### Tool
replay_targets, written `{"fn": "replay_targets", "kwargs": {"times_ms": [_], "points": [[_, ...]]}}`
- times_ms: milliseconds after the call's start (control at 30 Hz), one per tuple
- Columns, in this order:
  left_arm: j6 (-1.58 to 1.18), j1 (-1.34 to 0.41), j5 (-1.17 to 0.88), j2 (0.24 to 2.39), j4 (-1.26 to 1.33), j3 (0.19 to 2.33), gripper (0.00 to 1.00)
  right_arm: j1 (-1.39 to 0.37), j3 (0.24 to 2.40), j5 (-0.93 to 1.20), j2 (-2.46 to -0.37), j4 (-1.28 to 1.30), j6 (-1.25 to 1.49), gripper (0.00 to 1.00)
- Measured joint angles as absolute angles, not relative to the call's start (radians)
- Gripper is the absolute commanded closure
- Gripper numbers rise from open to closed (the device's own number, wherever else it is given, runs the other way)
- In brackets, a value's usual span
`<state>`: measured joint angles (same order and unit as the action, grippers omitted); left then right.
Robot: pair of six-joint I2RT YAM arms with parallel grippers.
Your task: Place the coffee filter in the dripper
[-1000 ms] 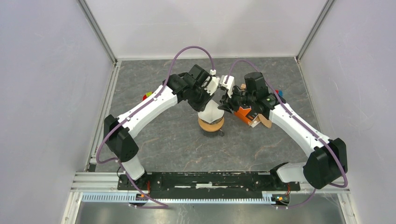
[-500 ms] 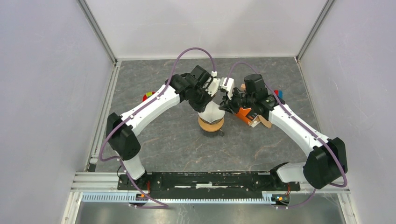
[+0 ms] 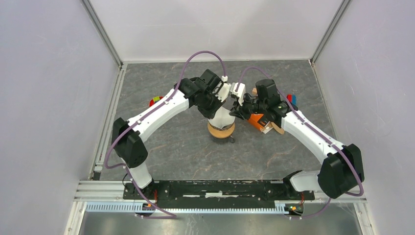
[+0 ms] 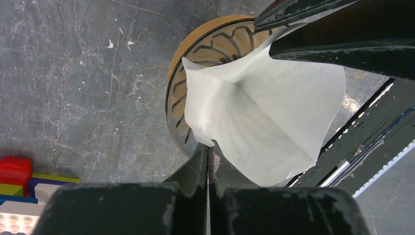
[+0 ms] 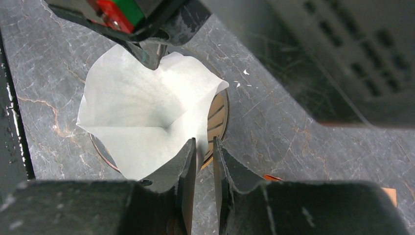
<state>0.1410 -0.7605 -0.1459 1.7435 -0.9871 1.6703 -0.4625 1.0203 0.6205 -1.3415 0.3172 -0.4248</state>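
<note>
Left gripper (image 4: 208,152): jaws closed flat on the near rim of the thin white paper cone coffee filter (image 4: 264,117), paper pinched between the two dark fingers. Right gripper (image 5: 204,149): jaws almost together, a slim gap showing, with the opposite rim of the coffee filter running into that gap; reads as pinching it. The two grippers face each other across the paper, which is spread open between them with its mouth up and a crease down the middle.

The coffee filter sits directly over the dark grey see-through ribbed funnel dripper (image 4: 178,105) and covers most of its opening. Ribbed wall visible on the left in the left wrist view, and a sliver of rim on the right in the right wrist view. Cannot tell if the paper tip is fully seated or just above the ribs.

The dripper stands on a flat round tan disc (image 3: 220,132), mid-table between the arms. Orange printed cardboard box (image 3: 255,119) lies just right of it, under the right arm's wrist. Coloured plastic toy bricks (image 4: 17,188) lie off to the left, well apart from the dripper. All on the grey marbled tabletop (image 3: 171,147).
</note>
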Motion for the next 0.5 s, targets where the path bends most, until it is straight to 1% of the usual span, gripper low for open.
{"fn": "replay_targets", "kwargs": {"times_ms": [300,400,500], "points": [[0.141,-0.760,-0.164,1.757,-0.988,1.669,0.97,-0.463,1.004,0.620,-1.340,0.311,-0.439,0.74],[0.141,-0.760,-0.165,1.757,-0.988,1.669,0.92,-0.464,1.003,0.620,-1.338,0.313,-0.444,0.70],[0.141,-0.760,-0.164,1.757,-0.989,1.669,0.85,-0.465,1.003,0.620,-1.337,0.316,-0.446,0.63]]}}
